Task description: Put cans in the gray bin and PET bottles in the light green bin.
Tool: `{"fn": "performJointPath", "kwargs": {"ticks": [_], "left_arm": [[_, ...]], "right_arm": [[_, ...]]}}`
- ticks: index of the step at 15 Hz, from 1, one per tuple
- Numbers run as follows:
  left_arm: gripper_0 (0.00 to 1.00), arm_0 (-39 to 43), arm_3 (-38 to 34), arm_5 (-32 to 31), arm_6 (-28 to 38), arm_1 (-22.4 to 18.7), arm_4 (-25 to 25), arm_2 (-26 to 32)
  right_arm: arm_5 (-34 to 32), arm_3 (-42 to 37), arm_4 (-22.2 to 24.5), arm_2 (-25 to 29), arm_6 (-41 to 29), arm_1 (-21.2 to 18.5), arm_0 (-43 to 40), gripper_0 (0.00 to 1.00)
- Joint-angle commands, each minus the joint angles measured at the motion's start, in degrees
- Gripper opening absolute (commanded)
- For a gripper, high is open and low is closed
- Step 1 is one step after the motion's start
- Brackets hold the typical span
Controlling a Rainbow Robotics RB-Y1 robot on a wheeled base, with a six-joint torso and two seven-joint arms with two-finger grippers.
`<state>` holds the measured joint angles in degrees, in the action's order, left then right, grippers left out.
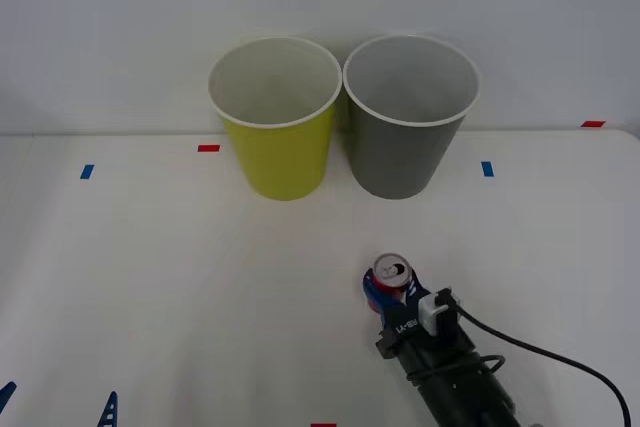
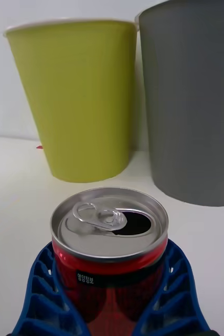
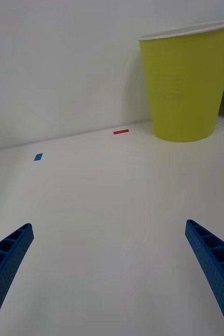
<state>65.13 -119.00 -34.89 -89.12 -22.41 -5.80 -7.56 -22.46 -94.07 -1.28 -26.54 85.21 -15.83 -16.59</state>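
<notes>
- On the table (image 1: 180,287), the right gripper (image 1: 388,292) clamps the upright red can (image 1: 390,271), bins at its 12 o'clock.
- Green bin (image 1: 277,137) touches gray bin (image 1: 405,137).
- Left gripper (image 3: 109,273), fingers apart, hovers at 7 o'clock.

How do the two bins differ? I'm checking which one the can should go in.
The light green bin is yellow-green and stands on the robot's left; the gray bin is dark gray, on the right, more directly beyond the red can in the right hand. Both are upright, similar in size, tapered and white-rimmed.
</notes>
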Motion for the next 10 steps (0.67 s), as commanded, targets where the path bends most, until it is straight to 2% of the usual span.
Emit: {"fn": "performJointPath", "kwargs": {"ticks": [1, 4, 8, 9, 10], "left_arm": [[1.00, 0.00, 0.00, 0.00, 0.00, 0.00, 0.00, 0.00], [1.00, 0.00, 0.00, 0.00, 0.00, 0.00, 0.00, 0.00], [1.00, 0.00, 0.00, 0.00, 0.00, 0.00, 0.00, 0.00], [1.00, 0.00, 0.00, 0.00, 0.00, 0.00, 0.00, 0.00], [1.00, 0.00, 0.00, 0.00, 0.00, 0.00, 0.00, 0.00]], "right_arm": [[4.10, -5.77, 0.05, 1.93, 0.13, -0.86, -2.48, 0.05], [13.32, -18.34, -0.12, 3.86, 0.13, -1.30, -7.49, 0.05], [15.70, -24.41, -1.00, 7.55, -0.49, -0.60, -9.60, 0.04], [17.45, -26.16, -1.18, 8.17, -0.57, -0.43, -9.60, 0.04], [22.02, -29.94, -1.44, 8.87, -0.75, -0.16, -9.86, 0.03]]}}
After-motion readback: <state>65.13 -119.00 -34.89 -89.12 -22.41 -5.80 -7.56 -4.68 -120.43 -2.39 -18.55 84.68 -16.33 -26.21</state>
